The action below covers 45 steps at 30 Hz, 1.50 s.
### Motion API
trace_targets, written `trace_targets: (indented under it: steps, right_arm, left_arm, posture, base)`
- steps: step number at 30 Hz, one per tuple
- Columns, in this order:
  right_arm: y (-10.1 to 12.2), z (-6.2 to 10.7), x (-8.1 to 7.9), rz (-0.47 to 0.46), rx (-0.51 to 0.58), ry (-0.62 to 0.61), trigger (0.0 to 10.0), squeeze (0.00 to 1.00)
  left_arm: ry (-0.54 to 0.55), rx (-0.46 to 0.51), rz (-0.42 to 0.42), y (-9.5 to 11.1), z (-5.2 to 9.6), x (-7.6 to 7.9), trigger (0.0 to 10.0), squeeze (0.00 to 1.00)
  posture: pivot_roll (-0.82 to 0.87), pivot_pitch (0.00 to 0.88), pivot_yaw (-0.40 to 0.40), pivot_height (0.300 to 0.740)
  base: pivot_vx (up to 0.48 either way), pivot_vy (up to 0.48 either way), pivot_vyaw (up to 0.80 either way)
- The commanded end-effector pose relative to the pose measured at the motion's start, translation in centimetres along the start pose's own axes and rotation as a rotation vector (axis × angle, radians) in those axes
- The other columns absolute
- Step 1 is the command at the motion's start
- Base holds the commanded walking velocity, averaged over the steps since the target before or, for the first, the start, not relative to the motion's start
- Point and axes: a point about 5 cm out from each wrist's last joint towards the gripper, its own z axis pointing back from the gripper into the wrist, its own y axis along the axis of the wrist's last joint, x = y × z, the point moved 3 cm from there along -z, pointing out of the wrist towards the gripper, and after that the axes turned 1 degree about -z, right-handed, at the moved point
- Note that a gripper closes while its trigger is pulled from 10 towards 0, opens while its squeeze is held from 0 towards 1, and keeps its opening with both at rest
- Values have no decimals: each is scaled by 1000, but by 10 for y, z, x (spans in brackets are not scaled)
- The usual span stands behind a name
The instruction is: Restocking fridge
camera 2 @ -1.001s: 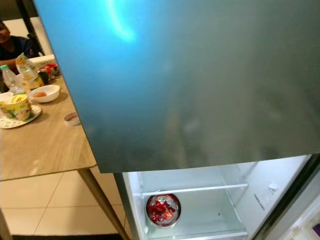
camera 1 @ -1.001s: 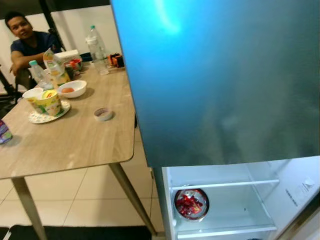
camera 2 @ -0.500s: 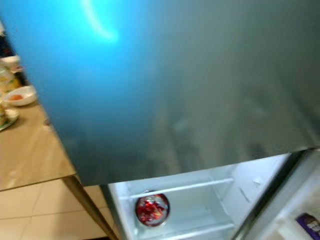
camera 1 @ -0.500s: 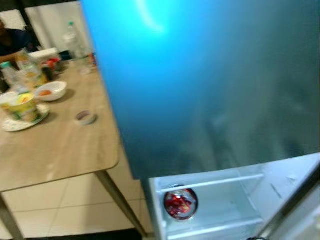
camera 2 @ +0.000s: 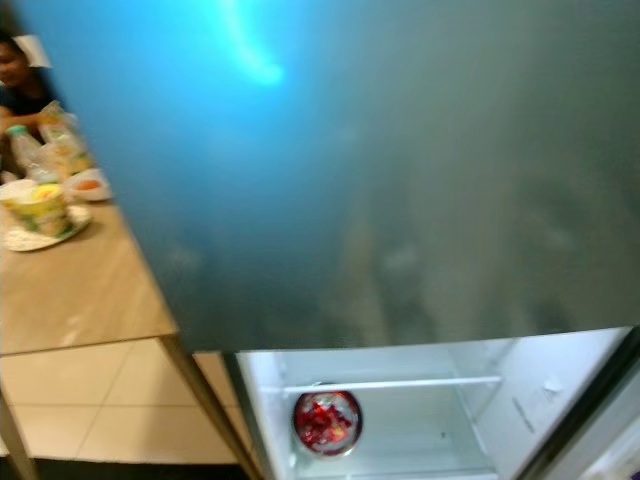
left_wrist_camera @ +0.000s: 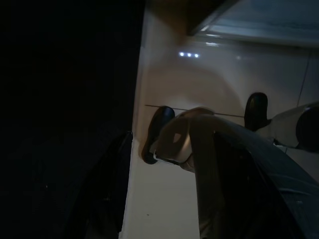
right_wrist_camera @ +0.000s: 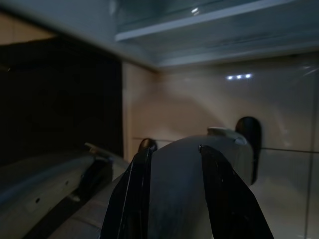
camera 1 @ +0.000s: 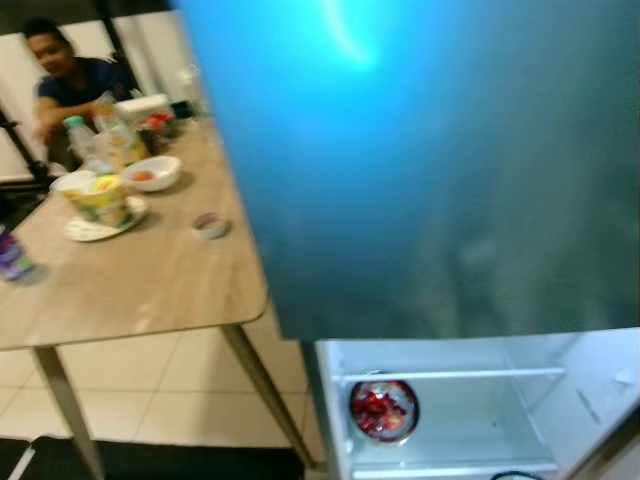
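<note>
Fridge door (camera 1: pixel 450 160), a big blue-grey panel with a bright glare near its top, takes up most of both eye views and stands close before the camera. Below its lower edge the white fridge compartment (camera 1: pixel 470 410) is lit and open to view, with a glass shelf (camera 1: pixel 450 375) with a white front edge running across it. A round red-wrapped item (camera 1: pixel 383 409) sits at the left of that compartment, just under the shelf line.

To the robot's left stands a wooden table (camera 1: pixel 150 280) on slanted legs, over a pale tiled floor (camera 1: pixel 190 390). At the table's far end sits a person (camera 1: pixel 70 85) in a dark top. On the table are a yellow-green cup (camera 1: pixel 98 200) resting on a plate (camera 1: pixel 100 228), a white bowl (camera 1: pixel 149 173) with something orange in it, a roll of tape (camera 1: pixel 209 224) nearer the fridge, a clear bottle (camera 1: pixel 80 140), and a small purple item (camera 1: pixel 12 255) at the near left edge. The views are somewhat blurred.

The left wrist view is dark; the left tool (left_wrist_camera: pixel 149 209) hangs low over the tiles, and whether its fingers are apart or together cannot be told. In the right wrist view the right tool (right_wrist_camera: pixel 172 199) shows two black fingers (right_wrist_camera: pixel 227 199) set apart, holding nothing, with a robot foot beyond them.
</note>
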Motion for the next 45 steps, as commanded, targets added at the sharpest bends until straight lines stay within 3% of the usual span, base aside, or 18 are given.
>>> trace_targets:
  steps: [1,22,28,34,45]
  right_arm:
    - [1,1,1,-5,4,2,10000,0]
    - [5,2,4,7,18,-3,10000,0]
    - [5,2,4,3,23,-7,10000,0]
    - [6,1,7,17,17,-37,10000,0]
    - [8,1,5,-2,30,-25,10000,0]
  left_arm:
    - [7,-6,-2,-1,0,-2,10000,0]
    - [-15,1,-12,1,-1,3,10000,0]
    - [-21,1,-13,1,-1,3,10000,0]
    - [7,-5,-34,1,-1,0,10000,0]
    - [0,-3,-31,1,-1,2,10000,0]
  posture:
    - [-76,0,37,740]
    - [-77,0,37,740]
    - [-77,0,34,740]
    - [-77,0,34,740]
    - [-78,0,35,740]
  base:
    - [0,0,800]
    - [0,0,798]
    - [0,-462,794]
    - [0,0,797]
    - [0,0,0]
